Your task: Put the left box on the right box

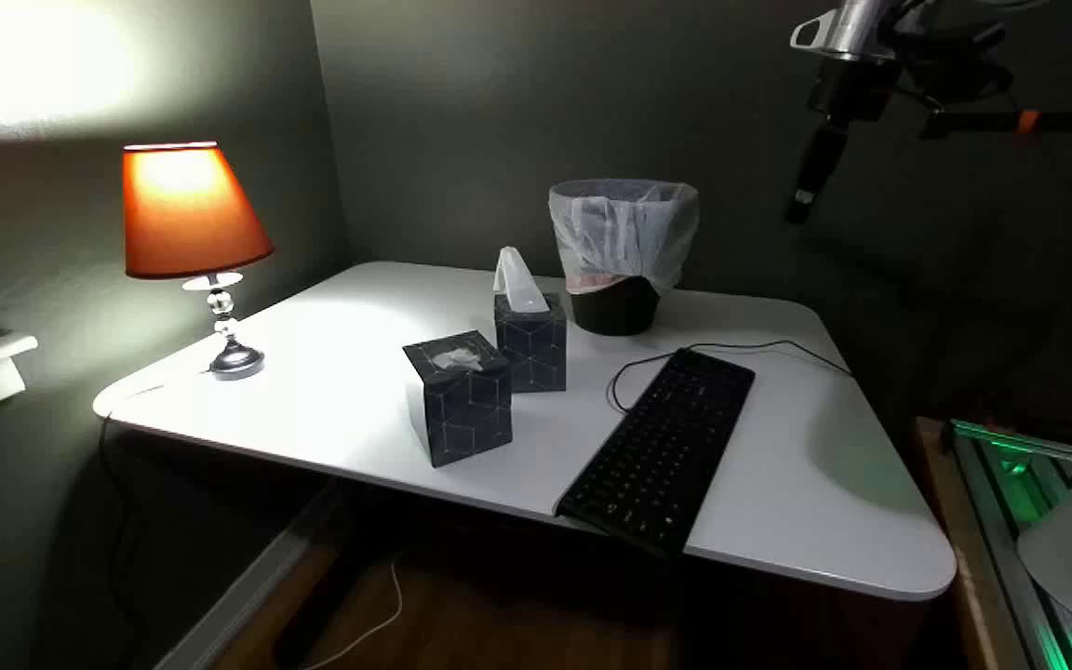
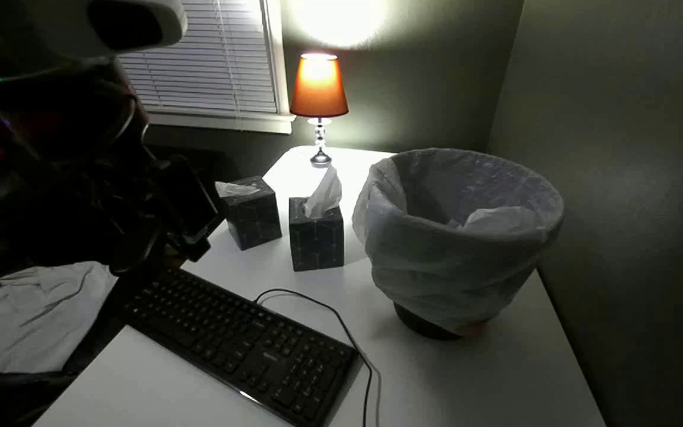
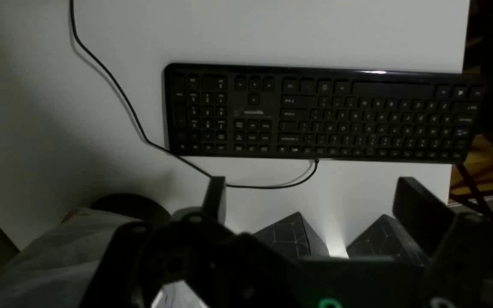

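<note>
Released, the hand [image 3: 312,185] hangs above the surface [image 1: 824,465]; in the wrist view its two fingers [image 3: 422,214] stand well apart. White and round-cornered, the surface carries the rest. The bin [image 1: 615,309] stands upright, dark at the foot, with a pale liner [image 1: 634,237] drawn over its rim and down its outside. Well apart from it stands the lamp [image 1: 192,219], lit and orange-shaded. The keyboard [image 3: 323,113], black with pale lettering, lies flat, one end jutting past the edge of the surface. Dark and marked with thin pale lines, the left box [image 1: 471,409] stands upright on the surface, just beside the right box [image 1: 538,354] yet apart from it: the wrist view shows a narrow gap between the two. A low white tuft [image 1: 459,359] shows in the top of the left box. The right box, similar in look, stands upright between the left box and the bin, a taller tissue [image 1: 519,281] poking out of its top. Black and thin, the cable [image 3: 255,187] loops out from the keyboard's long side and winds across the surface.
</note>
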Robot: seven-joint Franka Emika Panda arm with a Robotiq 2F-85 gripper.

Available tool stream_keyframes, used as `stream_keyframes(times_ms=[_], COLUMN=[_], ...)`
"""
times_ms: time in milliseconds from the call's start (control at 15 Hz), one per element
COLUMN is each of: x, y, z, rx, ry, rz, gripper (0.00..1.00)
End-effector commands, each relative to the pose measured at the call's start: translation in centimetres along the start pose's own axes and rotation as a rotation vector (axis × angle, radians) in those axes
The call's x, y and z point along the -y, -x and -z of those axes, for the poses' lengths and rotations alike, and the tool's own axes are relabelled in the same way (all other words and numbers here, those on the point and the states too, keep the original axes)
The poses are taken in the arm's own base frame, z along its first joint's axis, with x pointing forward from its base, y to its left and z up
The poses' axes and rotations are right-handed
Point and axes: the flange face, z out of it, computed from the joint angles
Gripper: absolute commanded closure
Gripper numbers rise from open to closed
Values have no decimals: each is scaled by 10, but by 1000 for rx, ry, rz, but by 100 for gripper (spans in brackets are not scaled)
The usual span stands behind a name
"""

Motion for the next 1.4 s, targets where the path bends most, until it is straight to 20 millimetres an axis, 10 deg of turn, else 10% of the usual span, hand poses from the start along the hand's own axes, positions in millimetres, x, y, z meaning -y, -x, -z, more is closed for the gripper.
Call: stream_keyframes(times_ms=[0, 467, 1333], x=[2, 7, 118], y=[2, 0, -120], z=[-4, -16, -76], rx=[12, 35, -1], ry=[-6, -14, 15], rz=[1, -5, -78], gripper=[0, 0, 0])
